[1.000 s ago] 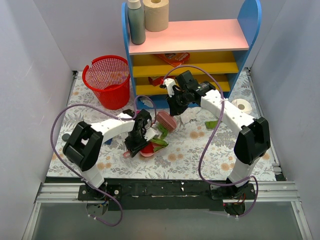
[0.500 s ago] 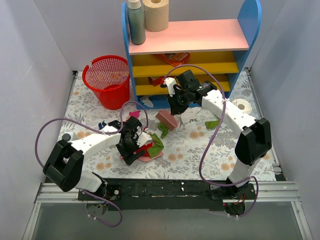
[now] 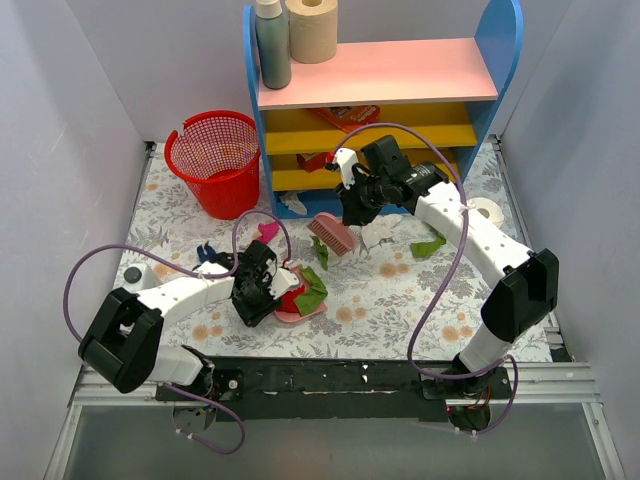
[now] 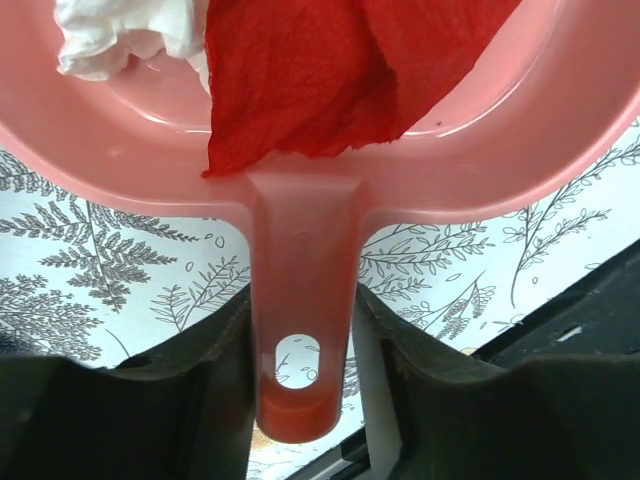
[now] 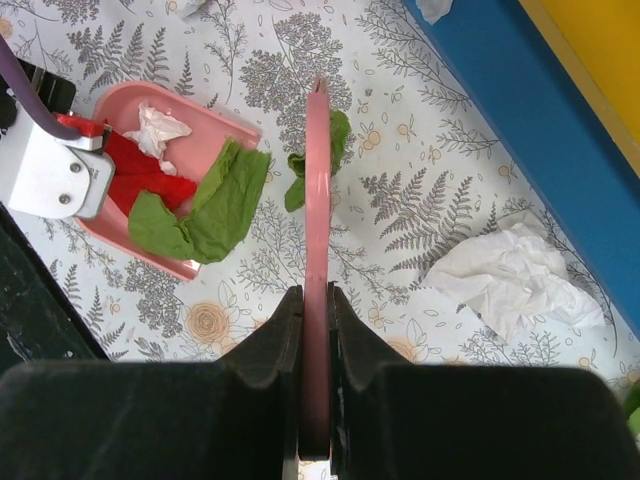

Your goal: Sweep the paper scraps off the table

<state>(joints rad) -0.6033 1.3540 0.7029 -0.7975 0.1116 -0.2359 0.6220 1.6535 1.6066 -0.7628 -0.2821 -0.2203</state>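
Observation:
My left gripper is closing on the handle of a pink dustpan, which rests on the table. In the left wrist view the handle sits between my fingers. The pan holds red, white and green paper scraps. My right gripper is shut on a pink brush, held edge-on just beyond the pan. Loose scraps lie around: green under the brush, white, green, magenta, dark blue.
A red mesh basket stands at the back left. The blue, pink and yellow shelf unit fills the back, with red-orange packets on it. A white tape roll lies at the right. A white scrap lies by the shelf foot.
The left arm has swung low to the left, now closing on the dustpan. Green paper that lay beside the pan is now in it. The brush has drawn back slightly toward the shelf.

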